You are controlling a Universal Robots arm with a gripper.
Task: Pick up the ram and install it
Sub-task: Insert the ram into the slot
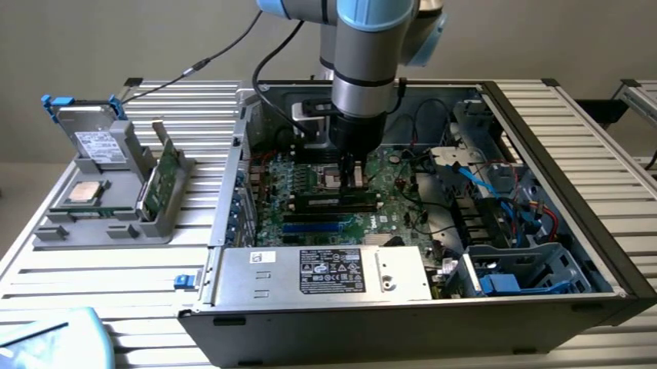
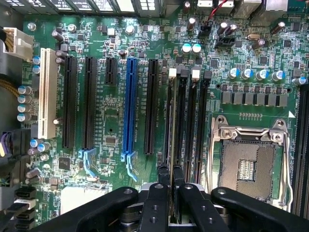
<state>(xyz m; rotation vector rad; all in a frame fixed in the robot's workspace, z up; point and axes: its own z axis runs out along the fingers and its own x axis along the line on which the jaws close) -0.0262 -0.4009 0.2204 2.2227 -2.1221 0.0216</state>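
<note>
Motherboard point(image 2: 116, 121); ram point(image 2: 170, 130) edge-on in claw point(image 2: 170, 170)

Soft, even light fell from above in the exterior view. The pale table point(image 1: 575, 115) looked washed out towards the exterior view's right, and the power supply point(image 1: 401, 269) carried a dull sheen. Under the arm point(image 1: 361, 77) the inside of the case point(image 1: 605, 254) lay in shade. In the wrist view the board point(image 2: 111, 111) was brightly and evenly lit. Capacitors point(image 2: 240, 73) and the socket frame point(image 2: 219, 133) glinted. The black gripper point(image 2: 170, 170) showed faint highlights, and the ram point(image 2: 170, 145) was a thin shaded edge.
</note>
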